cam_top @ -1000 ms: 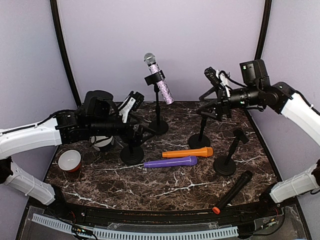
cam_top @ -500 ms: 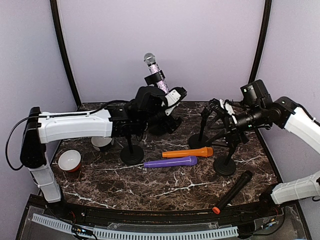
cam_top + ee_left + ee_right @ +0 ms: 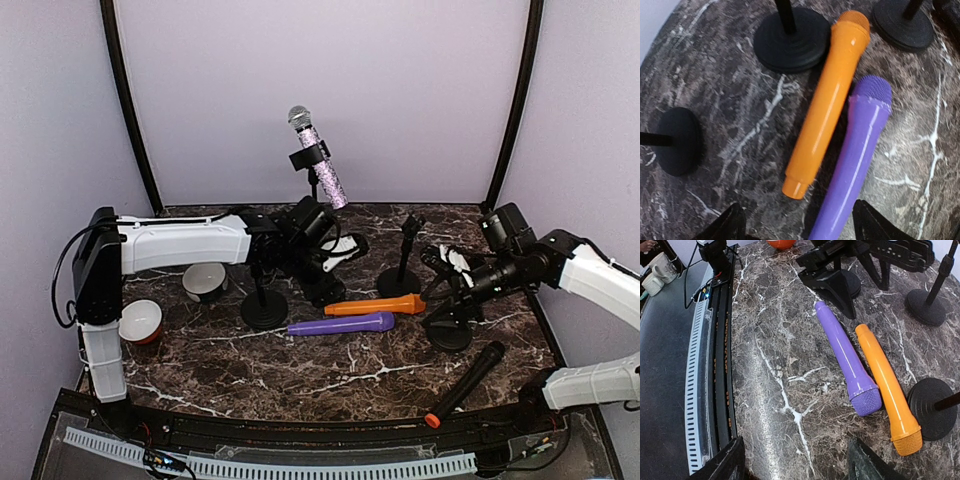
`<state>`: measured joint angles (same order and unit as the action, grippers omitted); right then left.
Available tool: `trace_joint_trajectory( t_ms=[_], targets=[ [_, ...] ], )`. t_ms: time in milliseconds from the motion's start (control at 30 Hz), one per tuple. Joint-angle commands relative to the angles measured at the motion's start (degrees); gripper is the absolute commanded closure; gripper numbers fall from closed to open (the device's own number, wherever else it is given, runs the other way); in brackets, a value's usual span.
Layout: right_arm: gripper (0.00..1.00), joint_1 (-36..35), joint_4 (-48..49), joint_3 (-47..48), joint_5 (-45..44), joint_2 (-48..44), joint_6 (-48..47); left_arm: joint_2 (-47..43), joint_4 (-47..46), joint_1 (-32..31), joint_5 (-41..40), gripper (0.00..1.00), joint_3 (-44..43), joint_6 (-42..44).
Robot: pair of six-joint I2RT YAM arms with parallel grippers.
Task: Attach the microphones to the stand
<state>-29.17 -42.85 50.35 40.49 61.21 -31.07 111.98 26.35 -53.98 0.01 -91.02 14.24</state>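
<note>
Left gripper (image 3: 797,227): open, its two fingers spread wide, hovering low over the handle ends of the orange and purple microphones and holding nothing.
Right gripper (image 3: 797,465): open as well, fingers far apart, low over the table (image 3: 300,375) by the right stand (image 3: 450,325), empty.
Orange microphone (image 3: 825,100): lying flat mid-table, head pointing right, near the base of the middle stand (image 3: 400,280).
Purple microphone (image 3: 855,155): flat beside the orange one on its near side, same direction, their heads close together.
Lilac microphone (image 3: 320,160): glittery, clipped in the back stand (image 3: 316,215), tilted, silver mesh head up and to the left.
Black microphone (image 3: 466,383): lying on the table at the front right, orange end toward the near edge, well apart from the other two on the table.
Front-left stand (image 3: 264,308): upright, just behind the purple handle; its top is hidden behind the left arm.
Bowls (image 3: 139,320): two, white and red, on the left side of the table.
</note>
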Motion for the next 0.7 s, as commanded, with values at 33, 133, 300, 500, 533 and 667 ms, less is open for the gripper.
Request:
trace_joint_trajectory(
  t_ms=[33,133,300,500,533,667],
  targets=[
    [0.31,0.78,3.41,-0.51,3.13,-1.41,-0.71,-1.75,11.24,-0.16,9.70,0.24,3.96,2.36],
    [0.32,0.78,3.52,-0.37,4.32,-0.91,-0.93,-1.18,13.05,0.73,10.13,0.24,5.56,3.58],
    [0.32,0.82,3.64,-0.36,4.88,-0.82,-0.94,-0.39,13.77,0.89,7.92,0.25,6.63,4.91],
    [0.32,0.83,4.10,-0.53,4.95,-1.13,-0.72,0.91,12.66,0.98,3.80,0.28,7.16,7.34],
    [0.32,0.86,4.37,-0.70,4.87,-1.16,-0.58,1.33,12.64,1.06,3.49,0.29,7.11,7.77],
    [0.33,0.92,4.79,-0.95,5.26,-1.40,-0.34,2.85,12.23,1.07,4.12,0.33,5.87,8.71]
  ],
)
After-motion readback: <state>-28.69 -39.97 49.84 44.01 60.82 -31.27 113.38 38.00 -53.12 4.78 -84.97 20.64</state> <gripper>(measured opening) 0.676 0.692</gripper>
